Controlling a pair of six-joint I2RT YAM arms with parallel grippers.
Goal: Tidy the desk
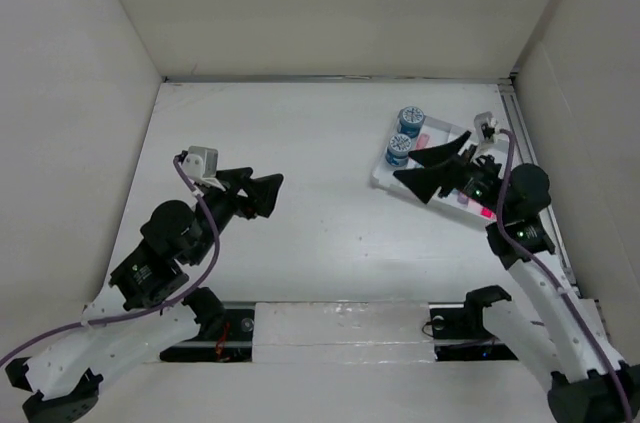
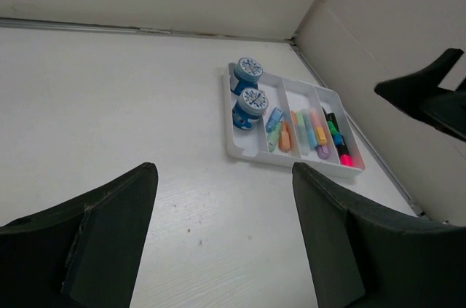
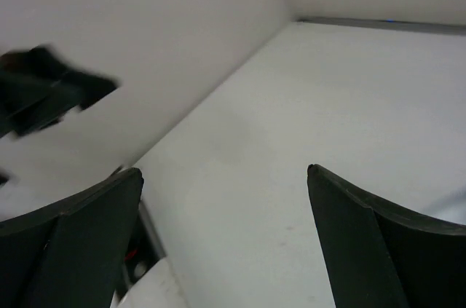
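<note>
White matte desk [image 1: 330, 143] spans floor between white walls [image 1: 330, 3]. We note left gripper [image 1: 268, 193] over desk toward 9 o'clock, jaws apart, nothing between them. Right gripper [image 1: 407, 167] toward 2 o'clock, overlapping compartmented tray [image 2: 231, 149] in top view, jaws likewise spread and empty. Tray rests on desk near right wall, holds two blue jars [image 2: 253, 102] in its left compartment, coloured markers [image 2: 313, 129] (pink, orange, green among them) in remaining slots.
</note>
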